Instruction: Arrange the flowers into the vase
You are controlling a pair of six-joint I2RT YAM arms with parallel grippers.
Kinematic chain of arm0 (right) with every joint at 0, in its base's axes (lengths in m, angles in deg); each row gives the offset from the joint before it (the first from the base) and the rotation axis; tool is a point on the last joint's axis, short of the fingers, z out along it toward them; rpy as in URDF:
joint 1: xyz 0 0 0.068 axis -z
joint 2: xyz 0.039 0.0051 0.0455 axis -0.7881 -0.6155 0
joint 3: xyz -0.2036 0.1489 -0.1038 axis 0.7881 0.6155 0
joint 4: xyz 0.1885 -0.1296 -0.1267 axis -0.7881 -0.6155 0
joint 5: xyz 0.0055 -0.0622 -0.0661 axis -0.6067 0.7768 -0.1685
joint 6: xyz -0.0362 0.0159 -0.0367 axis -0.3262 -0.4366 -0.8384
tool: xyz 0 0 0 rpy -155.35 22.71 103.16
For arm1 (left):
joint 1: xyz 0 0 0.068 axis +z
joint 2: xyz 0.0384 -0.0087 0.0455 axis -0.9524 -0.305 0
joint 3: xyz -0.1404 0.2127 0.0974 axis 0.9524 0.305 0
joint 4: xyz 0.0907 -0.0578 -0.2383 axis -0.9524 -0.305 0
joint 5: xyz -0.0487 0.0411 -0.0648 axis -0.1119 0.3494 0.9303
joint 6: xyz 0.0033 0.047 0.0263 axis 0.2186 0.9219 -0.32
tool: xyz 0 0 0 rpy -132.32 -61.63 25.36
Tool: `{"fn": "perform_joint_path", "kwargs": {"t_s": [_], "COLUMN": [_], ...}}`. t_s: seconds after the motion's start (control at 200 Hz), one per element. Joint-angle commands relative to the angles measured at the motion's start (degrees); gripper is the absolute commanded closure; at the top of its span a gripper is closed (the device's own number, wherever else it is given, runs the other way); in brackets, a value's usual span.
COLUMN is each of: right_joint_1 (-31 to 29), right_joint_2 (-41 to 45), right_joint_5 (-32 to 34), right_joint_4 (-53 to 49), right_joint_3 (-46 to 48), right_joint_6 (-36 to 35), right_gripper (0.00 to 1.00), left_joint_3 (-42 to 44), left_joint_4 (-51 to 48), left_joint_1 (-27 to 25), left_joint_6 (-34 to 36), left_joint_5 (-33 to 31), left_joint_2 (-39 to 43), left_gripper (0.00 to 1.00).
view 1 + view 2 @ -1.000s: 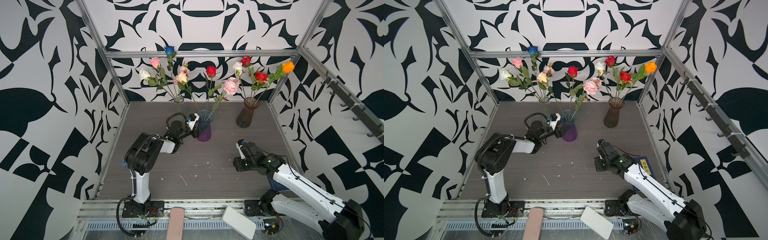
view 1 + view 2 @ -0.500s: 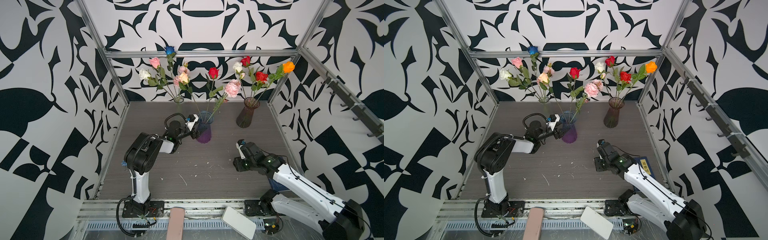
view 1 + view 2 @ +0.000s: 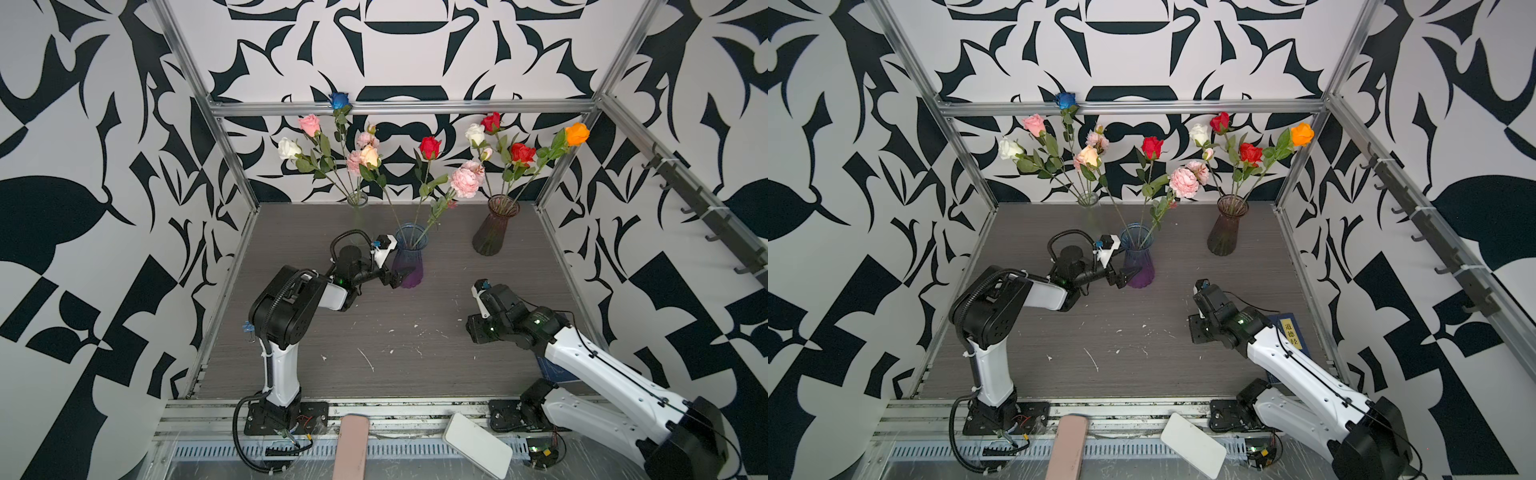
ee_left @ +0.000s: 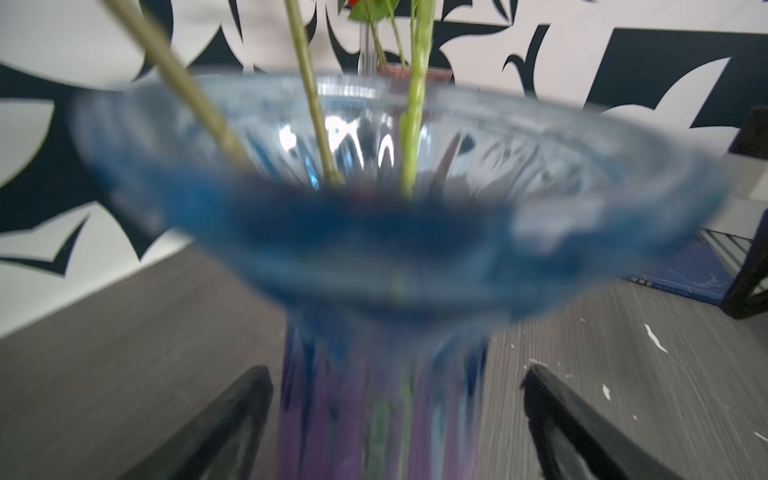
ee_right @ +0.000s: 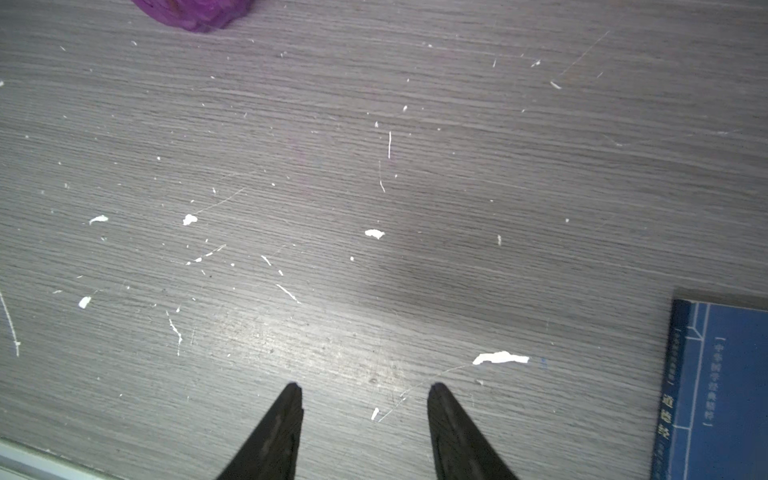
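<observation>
A blue-and-purple glass vase (image 3: pixel 409 257) stands mid-table and holds three flowers: a red rose (image 3: pixel 430 147), a peach rose (image 3: pixel 370 156) and a large pink bloom (image 3: pixel 465 183). My left gripper (image 3: pixel 402 277) stands open around its lower body. In the left wrist view the vase (image 4: pixel 386 249) fills the picture, with a gap between each of the fingertips (image 4: pixel 257 374) and the glass. A clear vase (image 3: pixel 357 199) and a brown vase (image 3: pixel 496 224) at the back hold the other flowers. My right gripper (image 5: pixel 361 388) hangs open over bare table, holding nothing.
A blue book (image 3: pixel 1291 336) lies at the table's right side under the right arm, beside the right gripper (image 3: pixel 478 330). A pink slab (image 3: pixel 351 444) and a white slab (image 3: pixel 478 444) rest on the front rail. White flecks dot the wood. Hooks line the right wall.
The left gripper's jaws have opened wider and come off the blue-and-purple vase. The vase has shifted slightly toward the front. The right arm has not moved.
</observation>
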Motion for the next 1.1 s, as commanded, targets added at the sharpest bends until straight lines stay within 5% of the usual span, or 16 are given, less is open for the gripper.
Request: {"fn": "perform_joint_path", "kwargs": {"t_s": [0.0, 0.665, 0.83, 1.095], "right_joint_1": [0.2, 1.1, 3.7, 8.8], "right_joint_2": [0.1, -8.9, -13.9, -10.8], "right_joint_5": [-0.3, 0.1, 7.1, 23.6], "right_joint_4": [0.4, 10.0, 11.6, 26.5], "right_joint_3": [-1.4, -1.9, -4.7, -0.7], "right_joint_6": [-0.4, -1.1, -1.1, -6.0], "right_gripper": [0.47, 0.48, 0.46, 0.47], "left_joint_3": [1.1, 18.7, 25.0, 34.3], "left_joint_4": [0.4, 4.3, 5.6, 6.2], "left_joint_1": [-0.1, -1.2, -0.3, 0.3], "left_joint_6": [-0.2, 0.0, -1.7, -9.7], "left_joint_5": [-1.4, -10.0, -19.9, -48.5], "left_joint_2": [0.1, 15.5, 21.6, 33.8], "left_gripper": [0.01, 0.01, 0.01, 0.01]}}
